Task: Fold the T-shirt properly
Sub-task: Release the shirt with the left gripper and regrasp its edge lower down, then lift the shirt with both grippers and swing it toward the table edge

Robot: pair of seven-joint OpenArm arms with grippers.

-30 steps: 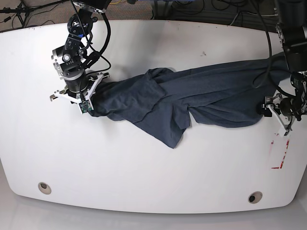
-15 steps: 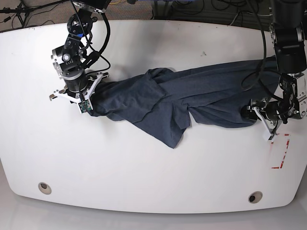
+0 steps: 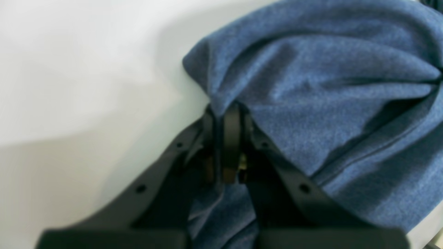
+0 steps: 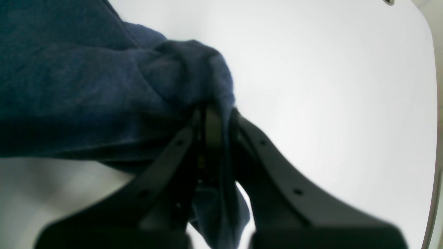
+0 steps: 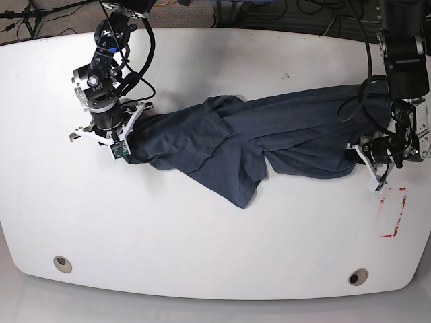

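Both tools clamped on opposite ends of a rumpled T-shirt lying across the white counter.

Base view: the T-shirt (image 5: 249, 138) lies crumpled in a long band across the middle of the counter (image 5: 202, 235), with a loose flap hanging toward the near edge; the right tool (image 5: 124, 138) grips its end on this view's left, and the left tool (image 5: 360, 156) grips the other end, just beside red tape marks (image 5: 394, 212).
Left wrist view: the left tool (image 3: 228, 117) has its jaws pressed together on a bunched fold of blue cloth (image 3: 311, 86), which spreads away over the counter.
Right wrist view: the right tool (image 4: 214, 114) is likewise pinched tight on a wad of the shirt, with some cloth hanging down between its arms.
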